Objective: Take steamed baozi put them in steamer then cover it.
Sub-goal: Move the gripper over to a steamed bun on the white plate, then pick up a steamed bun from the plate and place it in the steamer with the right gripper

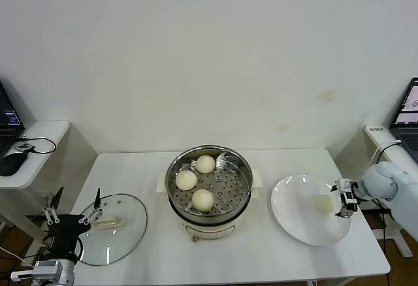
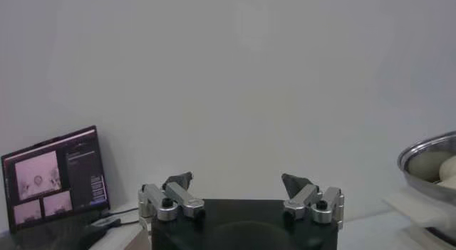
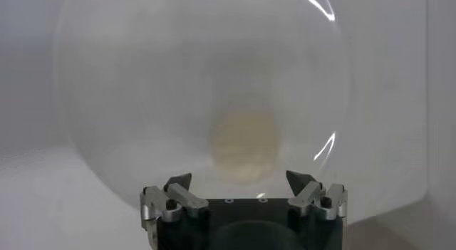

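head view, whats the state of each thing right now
steamer: uncovered, three baozi inside
glass lid: off, flat on the table left of the steamer
white plate: holds one baozi
left gripper: open, empty, at the lid's edge
right gripper: open, empty, at the plate's edge

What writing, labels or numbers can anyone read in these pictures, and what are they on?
None can be read.
Laptop screen seen from the left wrist: small image panes and lines of text, too small to read.
Laptop at the right edge of the head view: window contents too blurred to read.
White label beside that laptop: dark marks, illegible.
Steamer, glass cover, plate: no visible markings.
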